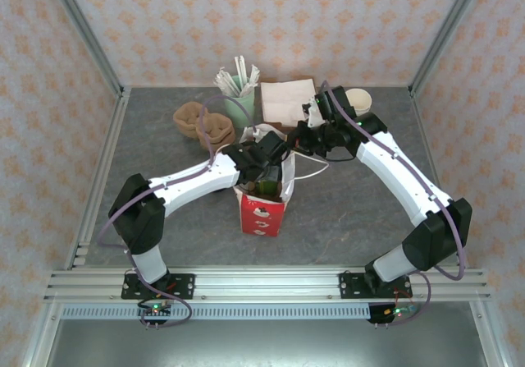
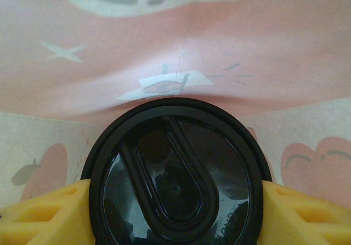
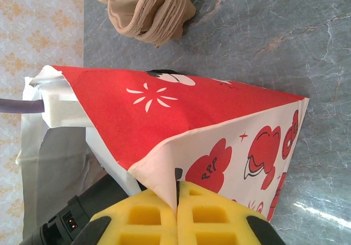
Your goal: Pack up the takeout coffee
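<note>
Fingers of left gripper point(image 2: 175, 223) clamped at 3 and 9 o'clock on small paper cup with round black plastic lid point(image 2: 175, 174), inside red-and-white paper bag point(image 3: 164, 108). Right gripper point(image 3: 176, 212) pinched shut on bag rim at 2 o'clock. Lowering step, likely; next: seat cup upright, release, withdraw.

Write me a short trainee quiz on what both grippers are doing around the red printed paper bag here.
1. True or false: the right gripper is shut on the edge of the red printed paper bag.
2. The left gripper holds: A) a cream lidless cup; B) the small cup with a round black plastic lid; C) a napkin.
3. Fill in: the held cup is inside the ____.
Key: 1 true; 2 B; 3 bag.
</note>
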Controlling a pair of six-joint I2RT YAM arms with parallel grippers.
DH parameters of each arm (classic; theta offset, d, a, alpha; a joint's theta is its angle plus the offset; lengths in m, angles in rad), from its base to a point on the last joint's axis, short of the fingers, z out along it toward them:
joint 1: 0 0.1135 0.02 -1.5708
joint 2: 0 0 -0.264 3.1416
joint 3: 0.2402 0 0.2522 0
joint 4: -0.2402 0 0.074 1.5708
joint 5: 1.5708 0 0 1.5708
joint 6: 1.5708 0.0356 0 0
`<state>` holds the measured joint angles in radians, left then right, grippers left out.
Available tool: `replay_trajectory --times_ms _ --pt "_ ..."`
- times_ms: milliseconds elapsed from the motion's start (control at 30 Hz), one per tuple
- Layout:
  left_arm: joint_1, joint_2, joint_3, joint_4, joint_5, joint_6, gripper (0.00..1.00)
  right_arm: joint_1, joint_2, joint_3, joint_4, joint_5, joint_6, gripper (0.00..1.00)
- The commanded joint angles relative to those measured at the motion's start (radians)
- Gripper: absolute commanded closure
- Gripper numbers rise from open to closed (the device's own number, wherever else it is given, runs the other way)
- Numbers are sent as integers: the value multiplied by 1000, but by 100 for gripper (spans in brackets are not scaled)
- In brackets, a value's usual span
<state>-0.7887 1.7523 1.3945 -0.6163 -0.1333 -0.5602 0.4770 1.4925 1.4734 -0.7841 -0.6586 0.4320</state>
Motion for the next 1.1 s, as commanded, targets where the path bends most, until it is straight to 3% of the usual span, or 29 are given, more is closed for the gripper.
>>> replay_trajectory --times_ms 0,733,1067 --pt "26 60 -4 -49 14 -23 34 6 -40 -20 -21 -35 -30 93" --pt "36 85 22 -113 60 4 34 4 -51 -11 -44 -12 -66 94" --pt "45 47 57 -135 71 16 28 -2 -37 9 -33 -4 -45 94"
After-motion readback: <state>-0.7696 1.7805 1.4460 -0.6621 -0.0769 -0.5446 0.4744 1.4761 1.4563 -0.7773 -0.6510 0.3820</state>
